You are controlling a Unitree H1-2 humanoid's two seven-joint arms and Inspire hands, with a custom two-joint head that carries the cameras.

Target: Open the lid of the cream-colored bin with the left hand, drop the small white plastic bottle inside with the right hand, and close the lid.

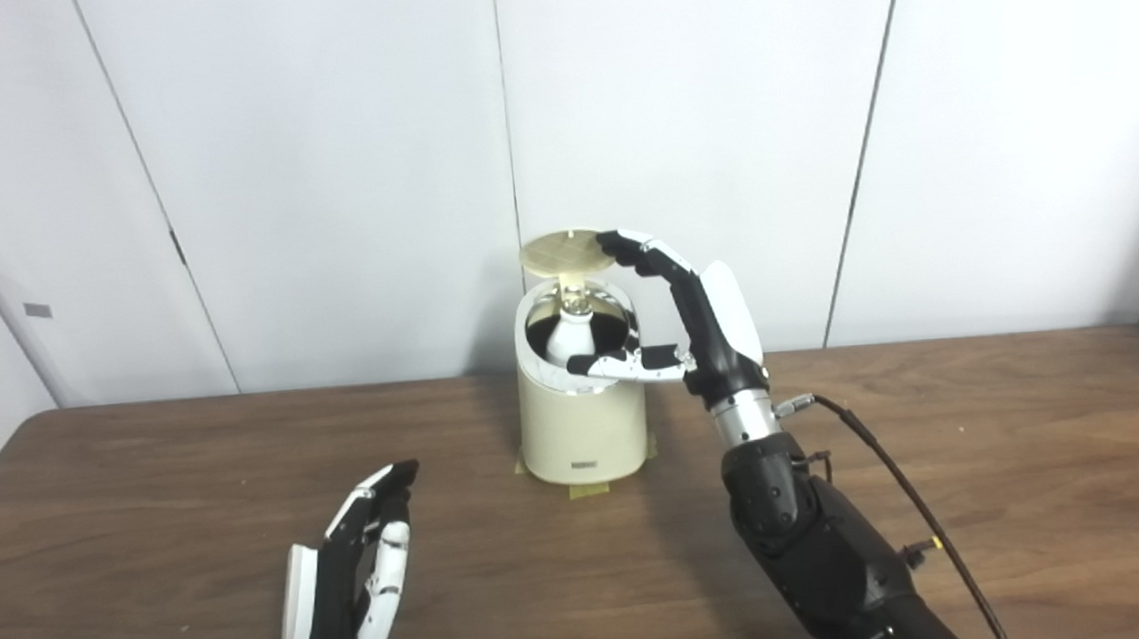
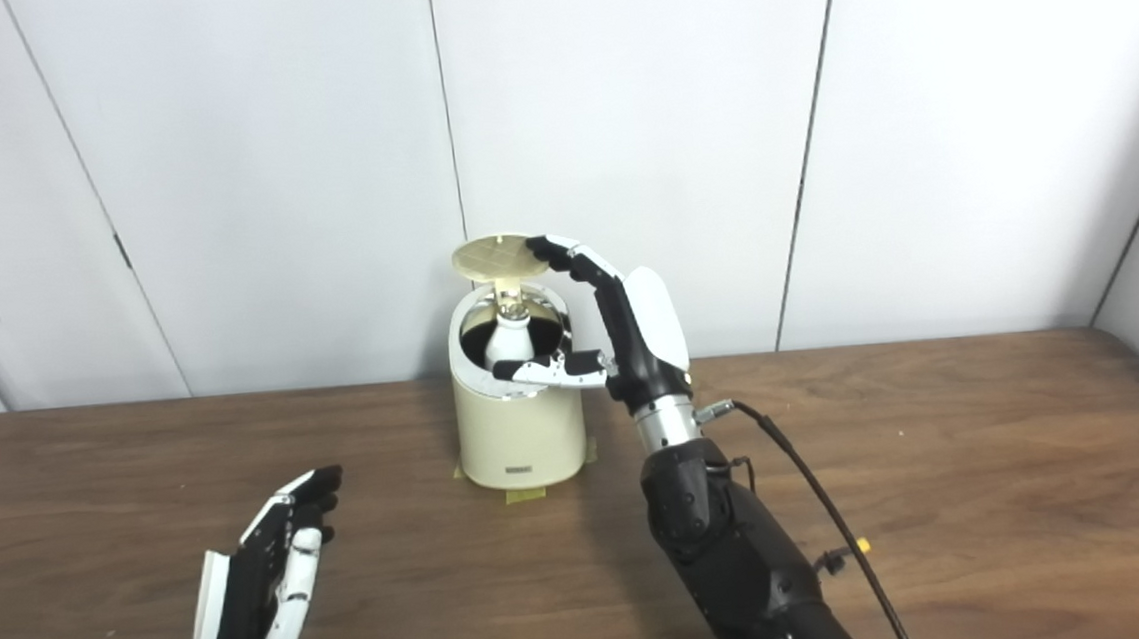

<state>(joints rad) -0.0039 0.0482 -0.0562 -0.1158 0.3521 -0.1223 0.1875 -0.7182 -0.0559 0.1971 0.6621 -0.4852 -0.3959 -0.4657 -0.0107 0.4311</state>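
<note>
A cream-colored bin [image 1: 582, 414], a short upright cylinder with a white rim, stands on a brown wooden table [image 1: 991, 470] toward its far edge, against pale wall panels [image 1: 339, 175]. Small strips of yellowish tape [image 1: 591, 489] show at the foot of the bin. Its round lid [image 1: 565, 254] is raised, tilted up above the opening on a thin stem. Inside the dark opening sits a small white plastic bottle [image 1: 571, 337], upright, its narrow top pointing up toward the lid.

The right hand [image 1: 695, 321] is at the bin's right side, spread and holding nothing: its upper fingers reach to the right edge of the raised lid, while its thumb lies across the bin's rim. The left hand [image 1: 357, 575] hovers well above the near left part of the table, well apart from the bin, fingers loosely extended and empty.
</note>
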